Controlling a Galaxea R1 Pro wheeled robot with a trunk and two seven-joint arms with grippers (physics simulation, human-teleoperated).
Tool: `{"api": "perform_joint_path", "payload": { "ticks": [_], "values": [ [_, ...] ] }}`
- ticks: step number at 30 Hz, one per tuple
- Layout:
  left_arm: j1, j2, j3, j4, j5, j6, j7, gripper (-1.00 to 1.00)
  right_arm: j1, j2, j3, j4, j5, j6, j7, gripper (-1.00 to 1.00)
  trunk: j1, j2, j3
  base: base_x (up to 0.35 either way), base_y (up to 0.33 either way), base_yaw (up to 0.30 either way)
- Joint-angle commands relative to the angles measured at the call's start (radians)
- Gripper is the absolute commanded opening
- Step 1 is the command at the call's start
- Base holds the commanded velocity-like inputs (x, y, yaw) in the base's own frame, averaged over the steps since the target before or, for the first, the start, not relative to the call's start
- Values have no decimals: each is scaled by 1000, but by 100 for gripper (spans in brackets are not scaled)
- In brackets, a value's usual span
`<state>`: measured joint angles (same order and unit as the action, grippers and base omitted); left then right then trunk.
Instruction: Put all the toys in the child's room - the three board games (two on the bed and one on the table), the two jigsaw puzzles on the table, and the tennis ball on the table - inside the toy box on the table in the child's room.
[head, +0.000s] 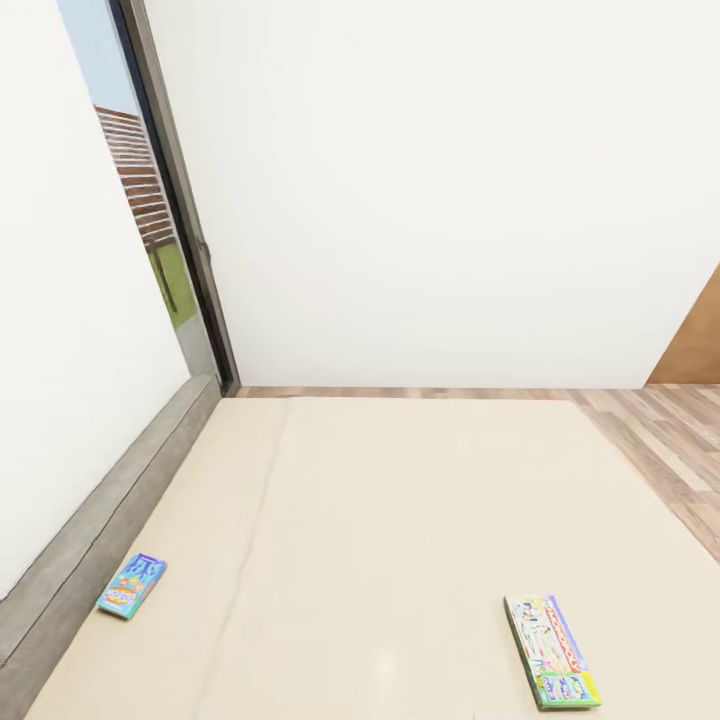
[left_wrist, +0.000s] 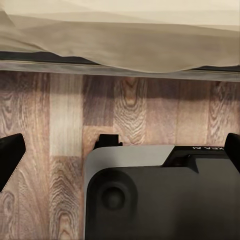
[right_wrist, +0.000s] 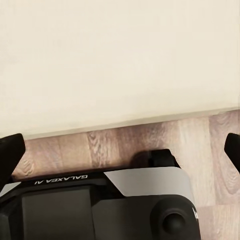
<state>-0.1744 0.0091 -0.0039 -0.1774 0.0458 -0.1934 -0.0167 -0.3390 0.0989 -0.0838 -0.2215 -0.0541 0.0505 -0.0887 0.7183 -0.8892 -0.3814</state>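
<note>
The robot faces the bed (head: 400, 540), fetching the two board games there; the blue cartoon game (head: 131, 585) lies at 8 o'clock by the headboard (head: 90, 540), the Monopoly box (head: 552, 650) at 5 o'clock; both tools hang apart and empty over the wooden floor (left_wrist: 65, 130); next, reach for the Monopoly box.

Left gripper (left_wrist: 120, 150) points down, its two dark fingertips (left_wrist: 10, 152) spread wide to either side with nothing between the jaws; the robot's dark-grey and light-grey base (left_wrist: 165, 195) sits right under the gap. Right gripper (right_wrist: 120, 150) is in the same pose, its fingertips (right_wrist: 11, 150) wide apart, jaws empty, and the base (right_wrist: 145, 192) with its "GALAXEA AI" lettering lies beneath them. Both arms hang low beside the body, wrists aimed down past the base edge.
</note>
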Motion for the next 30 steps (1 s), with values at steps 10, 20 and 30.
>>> {"api": "perform_joint_path", "payload": {
  "ticks": [10,20,30],
  "values": [
    [-1,0,-1,1,5,-4,-2,100,0,1,-5,-3,-3,5,-2,100,0,-1,-1,0,107,0],
    [-1,0,-1,1,5,-4,-2,100,0,1,-5,-3,1,5,-2,100,0,-1,-1,0,136,0],
    [-1,0,-1,1,5,-4,-2,100,0,1,-5,-3,3,5,-2,100,0,-1,-1,0,121,0]
  ]
}}
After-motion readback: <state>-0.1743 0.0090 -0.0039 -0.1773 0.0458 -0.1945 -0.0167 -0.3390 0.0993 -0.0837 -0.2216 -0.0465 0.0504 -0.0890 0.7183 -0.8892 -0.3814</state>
